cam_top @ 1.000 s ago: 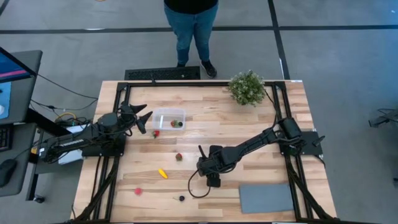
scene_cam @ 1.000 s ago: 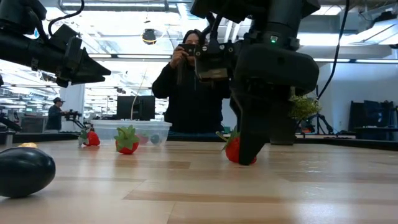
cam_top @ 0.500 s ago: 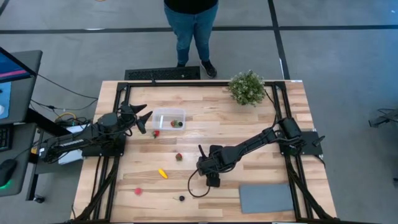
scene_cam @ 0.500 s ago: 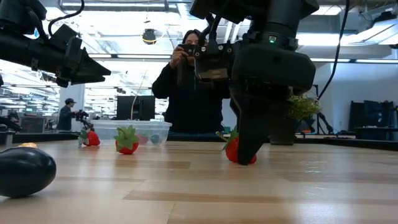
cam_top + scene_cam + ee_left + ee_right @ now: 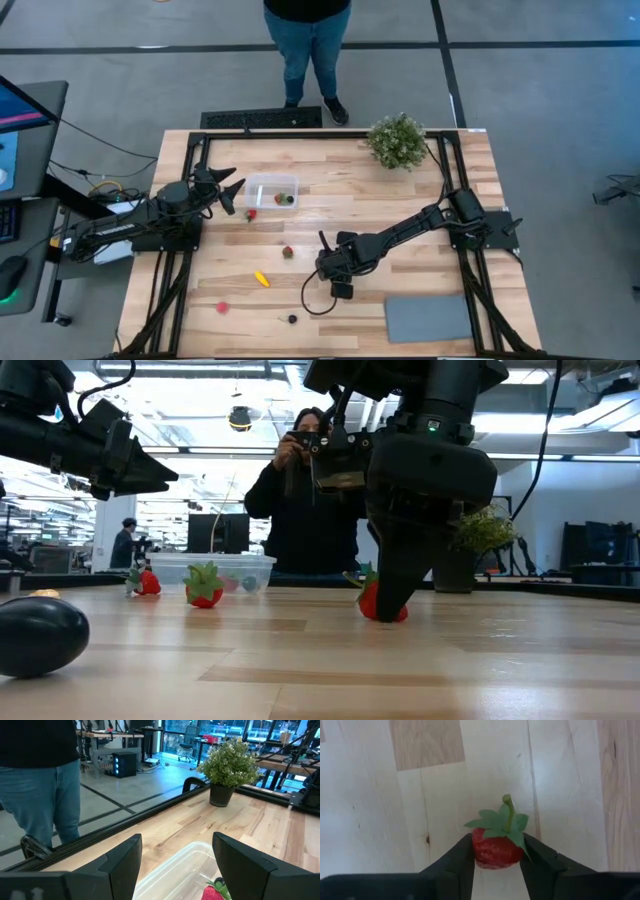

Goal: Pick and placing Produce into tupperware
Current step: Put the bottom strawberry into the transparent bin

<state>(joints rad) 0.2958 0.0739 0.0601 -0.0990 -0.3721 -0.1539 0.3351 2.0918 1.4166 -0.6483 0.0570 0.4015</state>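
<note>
2 tools are in view, and only the right tool is working: low over the middle of the desk, its fingers clamped on a strawberry that seems to rest on the wood. This looks like the pick step. Next comes a straight lift, then a carry to the tupperware near the desk's far left, where some produce already lies. The berry's long axis runs stem to tip, roughly flat on the desk; its green stem points away from the wrist. The left tool waits beside the tupperware, fingers apart, holding nothing.
</note>
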